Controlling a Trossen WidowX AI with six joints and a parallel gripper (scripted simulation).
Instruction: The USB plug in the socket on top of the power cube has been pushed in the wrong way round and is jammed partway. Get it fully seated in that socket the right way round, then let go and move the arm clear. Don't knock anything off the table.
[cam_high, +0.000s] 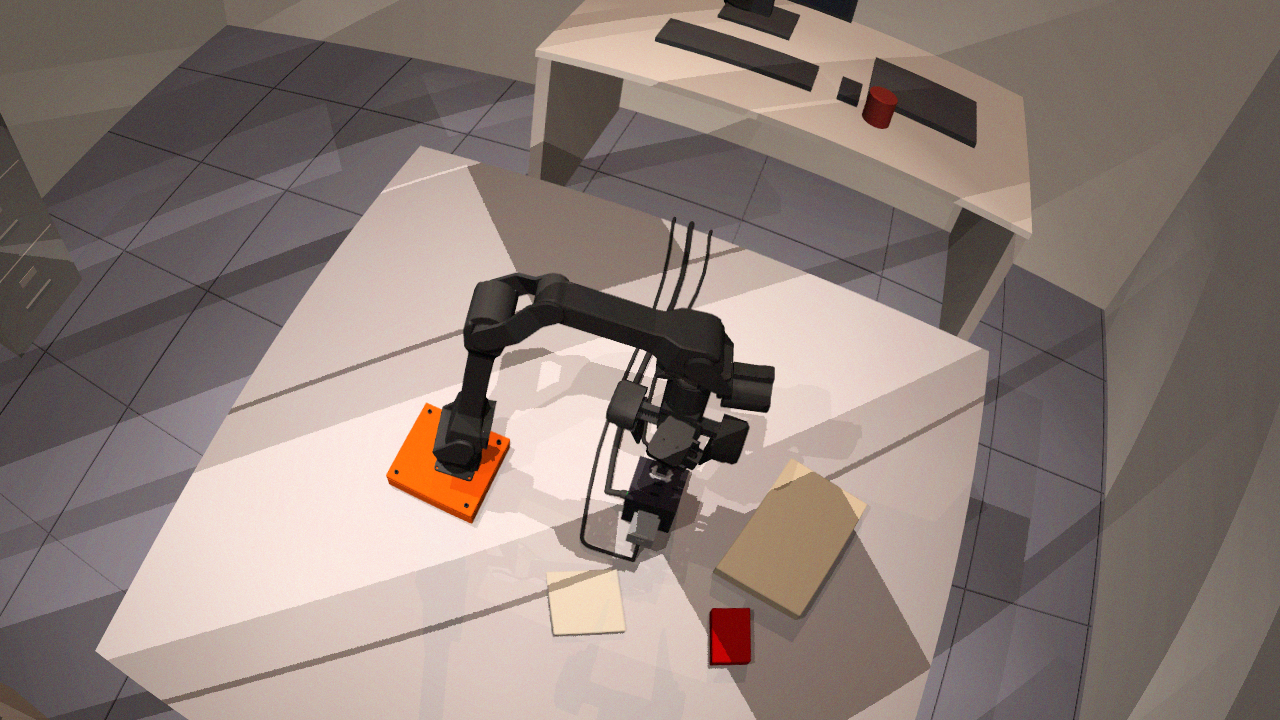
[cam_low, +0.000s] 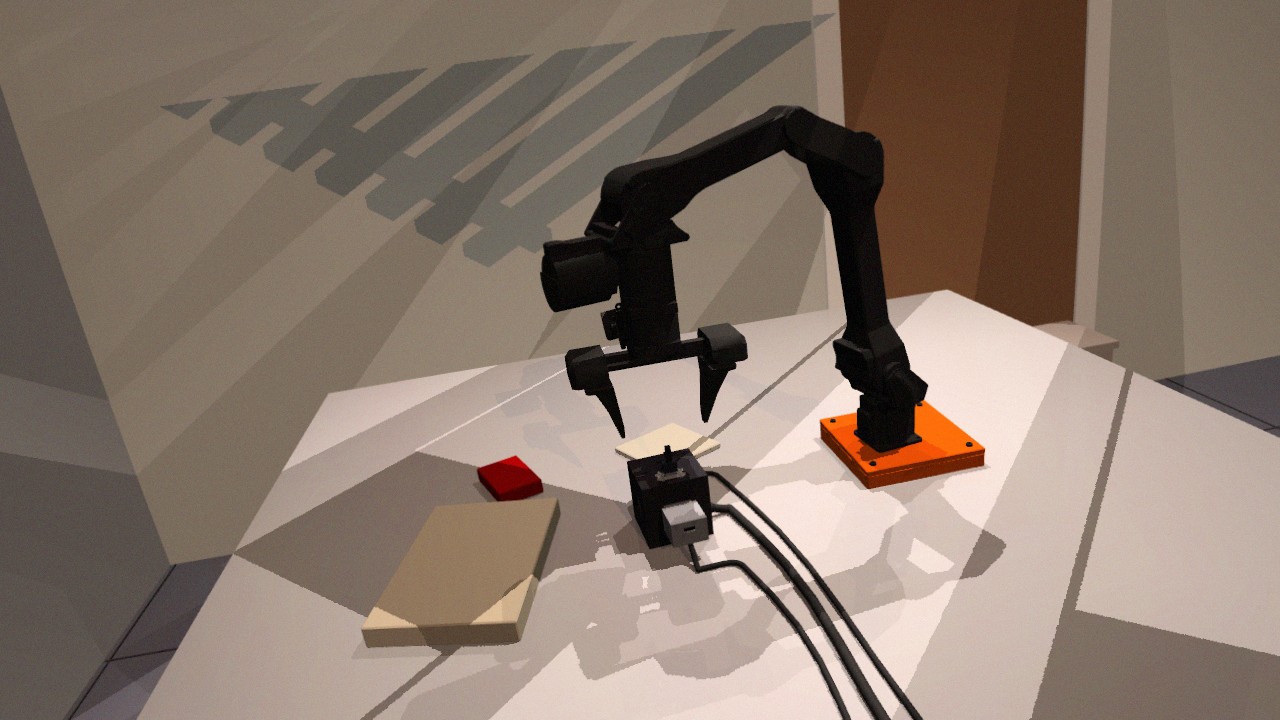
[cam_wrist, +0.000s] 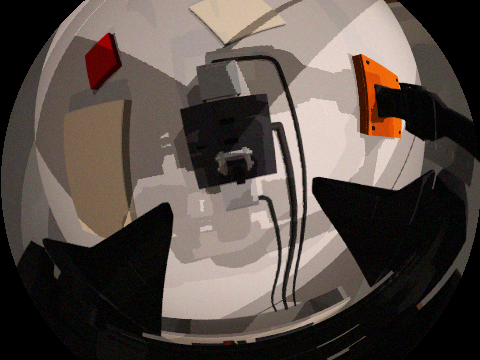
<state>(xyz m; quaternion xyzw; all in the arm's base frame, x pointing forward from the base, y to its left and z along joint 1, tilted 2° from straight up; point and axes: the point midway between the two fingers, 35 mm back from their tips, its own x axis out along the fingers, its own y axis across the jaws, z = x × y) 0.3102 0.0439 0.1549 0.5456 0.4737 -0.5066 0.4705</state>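
The black power cube (cam_high: 646, 503) (cam_low: 646, 514) (cam_wrist: 200, 125) stands on the table. A small dark USB plug (cam_low: 666, 458) (cam_wrist: 237, 165) sticks up from its top, with a pale metal piece around its foot. How deep it sits and which way round it is, I cannot tell. My gripper (cam_low: 664, 428) (cam_wrist: 244, 198) points down with its fingers wide open and empty. In the exterior view the fingertips are above the cube's top, one to each side of the plug, not touching it. In the top view the arm hides the fingertips.
Grey blocks (cam_high: 642, 528) (cam_low: 686, 522) (cam_wrist: 219, 80) are on two cube sides; black cables (cam_low: 778, 546) (cam_wrist: 292, 200) trail off. A tan slab (cam_high: 792, 546) (cam_low: 465, 573) (cam_wrist: 95, 160), red box (cam_high: 730, 636) (cam_low: 510, 479) (cam_wrist: 101, 62) and cream pad (cam_high: 586, 604) (cam_wrist: 235, 17) lie nearby.
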